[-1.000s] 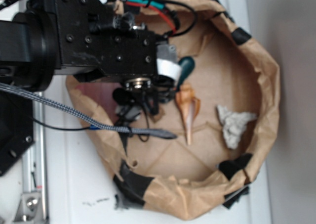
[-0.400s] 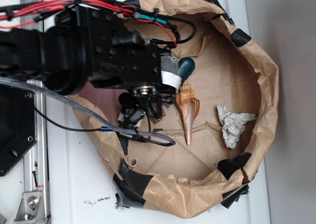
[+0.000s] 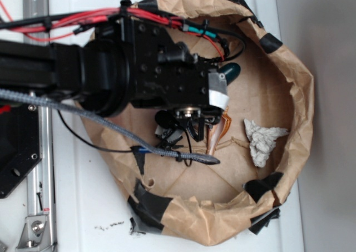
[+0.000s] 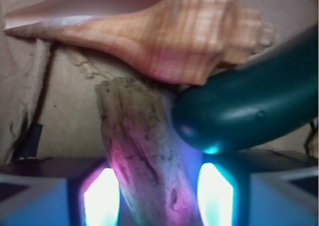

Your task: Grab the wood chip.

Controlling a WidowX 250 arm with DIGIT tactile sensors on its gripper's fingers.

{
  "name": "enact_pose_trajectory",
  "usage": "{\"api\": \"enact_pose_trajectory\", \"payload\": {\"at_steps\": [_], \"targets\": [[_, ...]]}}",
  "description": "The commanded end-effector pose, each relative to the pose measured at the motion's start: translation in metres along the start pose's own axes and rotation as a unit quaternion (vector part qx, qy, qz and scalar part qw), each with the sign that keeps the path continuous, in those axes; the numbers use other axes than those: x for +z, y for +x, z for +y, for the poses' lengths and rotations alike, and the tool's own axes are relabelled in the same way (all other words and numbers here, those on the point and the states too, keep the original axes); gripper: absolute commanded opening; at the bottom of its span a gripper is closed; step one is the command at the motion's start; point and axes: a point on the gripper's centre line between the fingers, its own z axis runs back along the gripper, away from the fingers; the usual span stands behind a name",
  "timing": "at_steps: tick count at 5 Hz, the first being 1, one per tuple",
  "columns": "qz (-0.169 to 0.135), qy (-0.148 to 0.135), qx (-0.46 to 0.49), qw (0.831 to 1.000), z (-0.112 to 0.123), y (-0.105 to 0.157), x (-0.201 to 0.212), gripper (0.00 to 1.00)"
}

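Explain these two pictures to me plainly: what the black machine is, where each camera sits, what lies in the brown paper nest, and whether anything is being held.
The black machine is a robot arm with a gripper at its end. The exterior view looks straight down on it. The wrist view comes from a camera on the gripper itself, looking out between its two glowing fingers.

The arm reaches into a crumpled paper nest. Inside lie an orange-tan seashell, a dark green stone, a rough brown wood chip and, off to one side, a pale crumpled lump.

In the wrist view the wood chip lies between the fingers, its far end just short of the shell and touching the stone. Whether the fingers already pinch it cannot be told.
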Motion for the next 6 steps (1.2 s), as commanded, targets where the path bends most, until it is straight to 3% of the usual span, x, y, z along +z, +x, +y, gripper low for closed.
{"api": "enact_pose_trajectory", "payload": {"at_steps": [1, 3, 4, 5, 6], "targets": [[-0.006, 0.000, -0.004, 1.000, -0.014, -0.007, -0.002, 0.00], [-0.021, 0.003, 0.013, 1.000, -0.011, -0.003, 0.021, 0.00], [-0.050, 0.033, 0.042, 0.997, -0.012, 0.007, 0.071, 0.00], [-0.093, -0.002, 0.116, 0.989, -0.014, 0.011, 0.123, 0.00], [-0.066, -0.002, 0.161, 0.985, -0.018, 0.014, 0.123, 0.00]]}}
